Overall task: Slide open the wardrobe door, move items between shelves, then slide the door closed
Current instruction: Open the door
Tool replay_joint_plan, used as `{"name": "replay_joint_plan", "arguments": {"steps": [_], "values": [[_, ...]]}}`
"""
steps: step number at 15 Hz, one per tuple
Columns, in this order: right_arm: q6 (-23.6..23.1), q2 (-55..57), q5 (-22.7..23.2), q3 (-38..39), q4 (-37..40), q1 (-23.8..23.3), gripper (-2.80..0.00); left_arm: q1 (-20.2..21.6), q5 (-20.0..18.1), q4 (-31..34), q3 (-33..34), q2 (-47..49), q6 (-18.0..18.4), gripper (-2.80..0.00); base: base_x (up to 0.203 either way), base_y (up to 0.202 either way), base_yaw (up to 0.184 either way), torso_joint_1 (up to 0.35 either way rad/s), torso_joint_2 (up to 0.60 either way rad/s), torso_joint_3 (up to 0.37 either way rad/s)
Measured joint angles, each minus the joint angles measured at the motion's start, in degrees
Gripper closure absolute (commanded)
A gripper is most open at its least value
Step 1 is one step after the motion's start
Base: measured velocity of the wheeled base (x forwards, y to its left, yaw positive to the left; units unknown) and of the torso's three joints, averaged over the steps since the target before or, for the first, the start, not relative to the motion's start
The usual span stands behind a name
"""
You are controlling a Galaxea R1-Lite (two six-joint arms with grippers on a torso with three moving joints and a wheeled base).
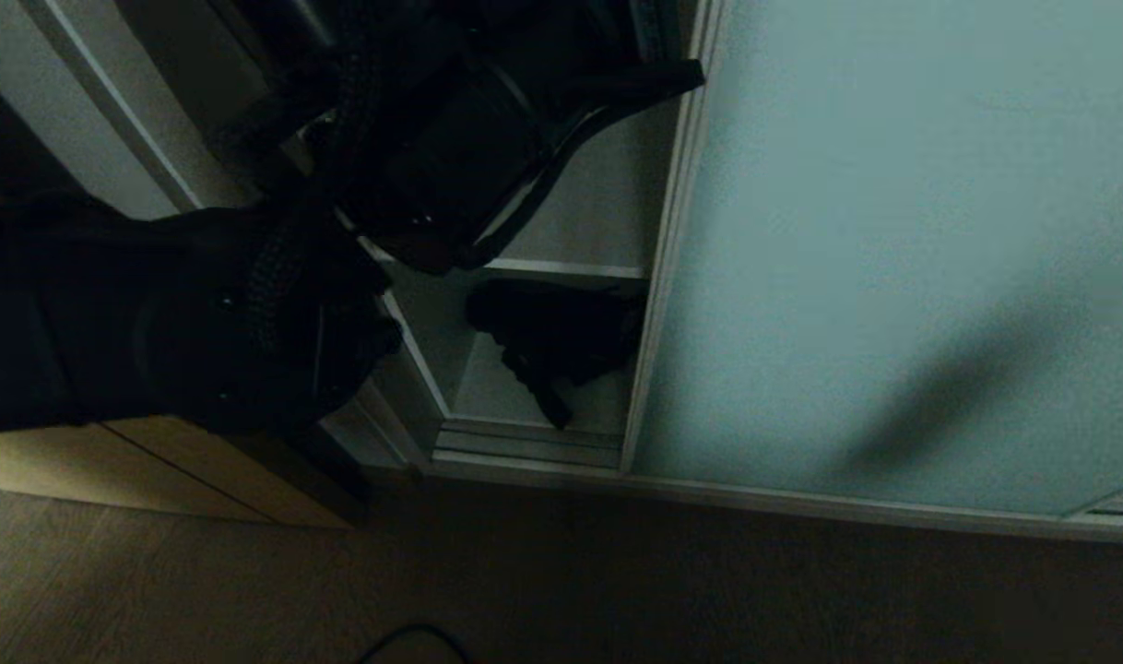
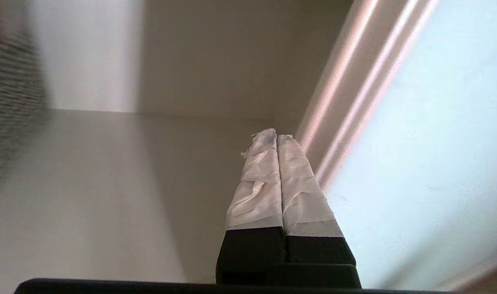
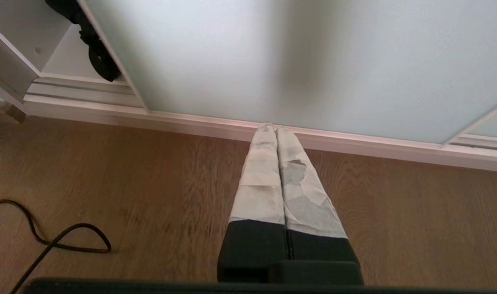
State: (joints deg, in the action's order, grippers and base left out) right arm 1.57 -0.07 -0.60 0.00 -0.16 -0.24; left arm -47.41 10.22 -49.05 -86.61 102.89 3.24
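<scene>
Holding black items [image 1: 552,346]: open wardrobe's lower shelf [image 1: 502,392].

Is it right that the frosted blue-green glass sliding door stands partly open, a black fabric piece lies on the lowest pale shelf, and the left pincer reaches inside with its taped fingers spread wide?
Not quite. The left pincer has its taped fingers pressed shut and empty, as the left wrist view shows. The rest holds: the frosted blue-green glass sliding door is partly open and a black fabric piece lies on the lowest pale shelf.

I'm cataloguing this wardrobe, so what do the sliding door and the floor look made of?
The sliding door looks like frosted pale glass, matte and blurry, in a thin silvery frame, probably metal. The floor looks like wood or wood-look laminate, with visible brown grain; which of the two cannot be told.
</scene>
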Motion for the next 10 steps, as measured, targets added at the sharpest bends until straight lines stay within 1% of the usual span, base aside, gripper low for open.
{"name": "replay_joint_plan", "arguments": {"steps": [2, 5, 7, 9, 10], "values": [[-0.01, 0.0, -0.02, 0.0, 0.01, -0.02, 0.0, -2.25, 0.0, -0.17, -0.99, 1.69, -0.61, 0.0, 0.0, 0.0, 0.0, 0.0, 0.0, 0.0], [-0.01, 0.0, -0.02, 0.0, 0.0, -0.02, 0.0, -5.81, 0.07, -0.37, -1.94, 3.58, -2.85, 0.0, 0.0, 0.0, 0.0, 0.0, 0.0, 0.0], [0.01, 0.0, -0.02, 0.0, 0.0, -0.02, 0.0, -8.21, 0.76, -0.35, -2.48, 4.36, -3.11, 0.0, 0.0, 0.0, 0.0, 0.0, 0.0, 0.0], [0.0, 0.0, -0.02, 0.0, 0.0, -0.02, 0.0, -8.79, 2.04, -0.34, -3.26, 4.25, -2.83, 0.0, 0.0, 0.0, 0.0, 0.0, 0.0, 0.0], [0.01, 0.0, -0.02, 0.0, 0.02, -0.02, 0.0, -8.09, 2.66, -0.01, -3.58, 3.66, -2.6, 0.0, 0.0, 0.0, 0.0, 0.0, 0.0, 0.0]]}}
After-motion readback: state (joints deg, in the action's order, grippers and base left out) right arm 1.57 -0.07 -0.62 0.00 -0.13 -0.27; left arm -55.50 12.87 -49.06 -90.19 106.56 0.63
